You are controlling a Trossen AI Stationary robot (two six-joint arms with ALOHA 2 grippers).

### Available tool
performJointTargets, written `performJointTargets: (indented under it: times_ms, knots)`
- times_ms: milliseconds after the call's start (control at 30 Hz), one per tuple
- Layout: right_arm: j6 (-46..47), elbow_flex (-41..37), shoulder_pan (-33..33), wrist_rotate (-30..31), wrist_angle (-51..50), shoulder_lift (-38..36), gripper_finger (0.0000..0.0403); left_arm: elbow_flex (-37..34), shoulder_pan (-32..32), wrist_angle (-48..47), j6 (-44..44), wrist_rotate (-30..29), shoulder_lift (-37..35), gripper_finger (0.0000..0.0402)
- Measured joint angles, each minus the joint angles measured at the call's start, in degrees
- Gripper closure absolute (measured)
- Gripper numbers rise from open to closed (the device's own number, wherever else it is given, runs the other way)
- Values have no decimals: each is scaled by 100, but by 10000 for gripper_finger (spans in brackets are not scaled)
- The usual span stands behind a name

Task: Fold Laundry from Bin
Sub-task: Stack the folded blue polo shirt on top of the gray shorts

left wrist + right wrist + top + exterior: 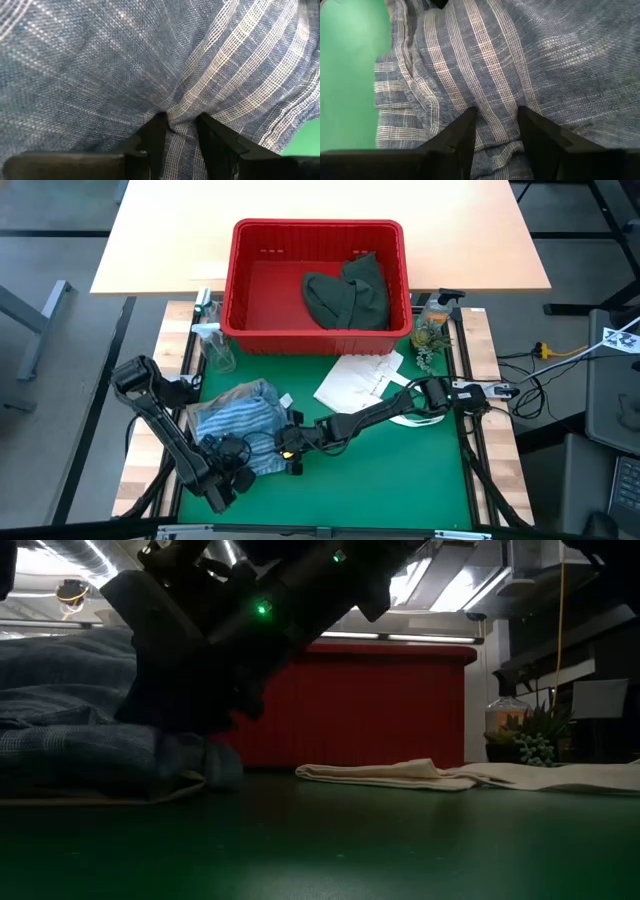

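Striped shirt [238,423] on green mat [400,470], both left gripper [177,131] and right gripper [496,119] part open on it

Both arms are down on the blue-white striped shirt [238,422], crumpled on the green mat [400,470] at the near left. The left gripper [232,452] is at its near edge, the right gripper [288,442] just beside, on the shirt's right edge. Behind, the red bin [318,330] holds a dark green garment [350,295]. A flat white cloth [360,380] lies between bin and right arm.
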Motion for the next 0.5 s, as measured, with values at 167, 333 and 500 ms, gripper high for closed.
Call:
performJointTargets:
  times_ms: [167,333,500]
  knots:
    - [-7,35,-2,-7,-48,-38,253,-9,7,31,-4,45,-50,290]
    - [-10,381,0,-65,-147,-178,253,78,58,5,-7,157,-276,290]
    - [-11,932,52,-582,-253,-252,253,354,71,54,181,158,-587,290]
